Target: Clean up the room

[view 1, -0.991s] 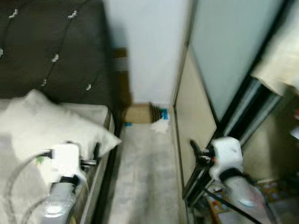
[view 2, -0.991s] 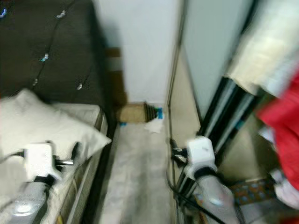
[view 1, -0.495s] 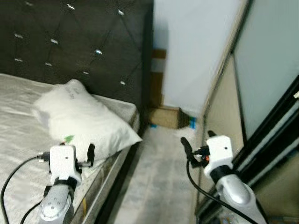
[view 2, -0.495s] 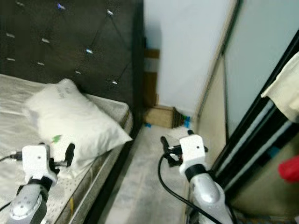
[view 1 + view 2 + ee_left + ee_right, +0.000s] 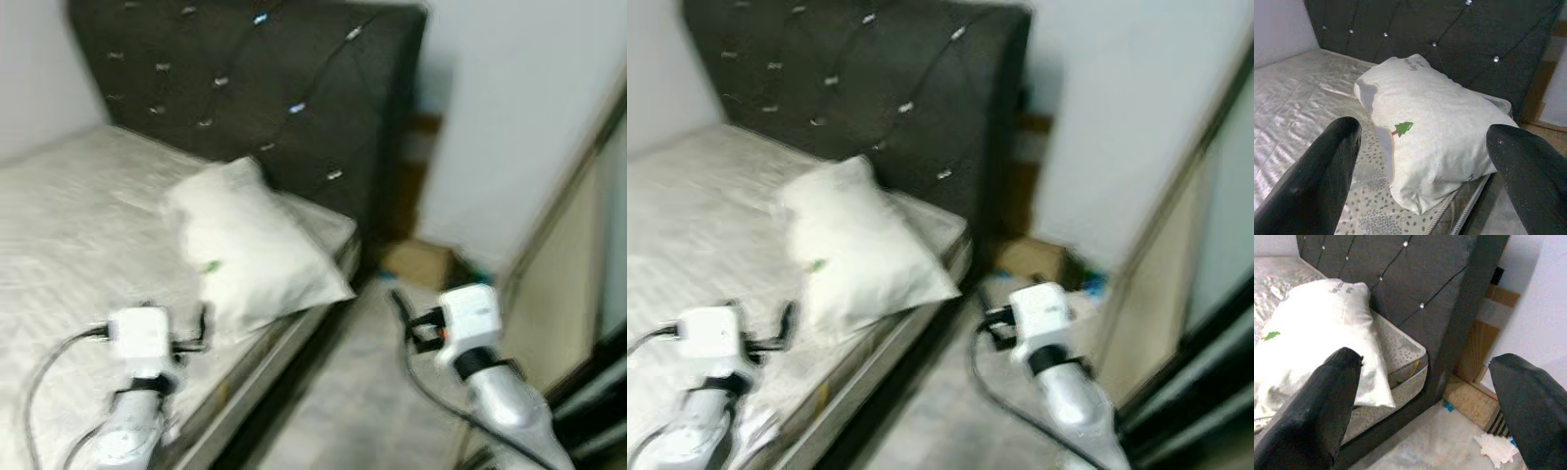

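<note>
Head views are blurred, so the robot is prob. mid-turn; both grippers are held out in front, empty. The left gripper [image 5: 1422, 161] has its black fingers spread wide and looks straight at the plump white pillow w/ a small green tree print [image 5: 1437, 129], which lies askew near the corner of the pale quilted mattress [image 5: 69, 211], against the dark tufted headboard w/ shiny studs [image 5: 255, 78]. The right gripper [image 5: 1425, 406] is also wide open, over the grey floor strip [image 5: 1415, 453] between bed and wall. Down there lie a crumpled white tissue [image 5: 1494, 446] and a flat brown cardboard piece [image 5: 1471, 401], just beside each other at the foot of the headboard, likely the actual clutter. Risks: the gap between bed frame and beige sliding wardrobe door [image 5: 563, 274] is tight, so a swinging right arm could knock the door or bed edge; blur means poor aim if it reaches before settling; wide fingers may only snag pillow fabric and drag it off the edge; the tissue is thin and flat, easy to miss or push under the bed
</note>
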You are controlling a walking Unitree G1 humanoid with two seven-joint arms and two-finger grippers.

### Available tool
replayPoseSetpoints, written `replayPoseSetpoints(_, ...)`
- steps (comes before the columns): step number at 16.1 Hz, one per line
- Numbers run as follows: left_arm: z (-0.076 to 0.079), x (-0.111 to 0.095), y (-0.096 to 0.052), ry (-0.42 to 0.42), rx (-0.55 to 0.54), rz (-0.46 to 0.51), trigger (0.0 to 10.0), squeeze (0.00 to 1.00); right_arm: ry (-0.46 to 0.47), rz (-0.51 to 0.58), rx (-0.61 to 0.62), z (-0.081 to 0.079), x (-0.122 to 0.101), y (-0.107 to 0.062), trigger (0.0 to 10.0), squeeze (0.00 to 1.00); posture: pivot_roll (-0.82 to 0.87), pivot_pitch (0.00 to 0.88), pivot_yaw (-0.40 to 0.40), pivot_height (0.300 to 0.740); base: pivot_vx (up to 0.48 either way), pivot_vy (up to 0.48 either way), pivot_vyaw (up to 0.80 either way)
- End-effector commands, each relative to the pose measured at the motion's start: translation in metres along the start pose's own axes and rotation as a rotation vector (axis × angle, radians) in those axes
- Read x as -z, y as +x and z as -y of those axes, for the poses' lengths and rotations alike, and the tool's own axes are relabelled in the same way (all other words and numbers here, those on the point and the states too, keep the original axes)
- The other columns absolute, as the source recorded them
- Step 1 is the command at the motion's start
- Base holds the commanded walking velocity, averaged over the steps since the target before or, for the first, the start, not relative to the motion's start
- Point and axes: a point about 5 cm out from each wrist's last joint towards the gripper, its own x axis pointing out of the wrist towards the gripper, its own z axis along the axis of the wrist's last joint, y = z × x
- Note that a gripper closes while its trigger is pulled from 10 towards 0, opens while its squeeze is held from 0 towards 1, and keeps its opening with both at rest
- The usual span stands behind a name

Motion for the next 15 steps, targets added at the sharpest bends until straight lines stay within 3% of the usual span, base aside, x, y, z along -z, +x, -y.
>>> replayPoseSetpoints(1,-0.0065,-0.0014,0.0007,0.013,-0.019,0.004,10.0,0.00,0.012,0.016,-0.018,-0.0054,-0.0039,0.0036,10.0,0.00,0.06,0.000,-0.033,0.740,0.000,0.000,0.80)
replayPoseSetpoints(15,-0.0021,-0.0034,0.0046,0.014,0.006,0.022,10.0,0.00,0.014,0.031,-0.035,-0.0087,-0.0063,0.0095,10.0,0.00,0.06,0.000,-0.033,0.740,0.000,0.000,0.80)
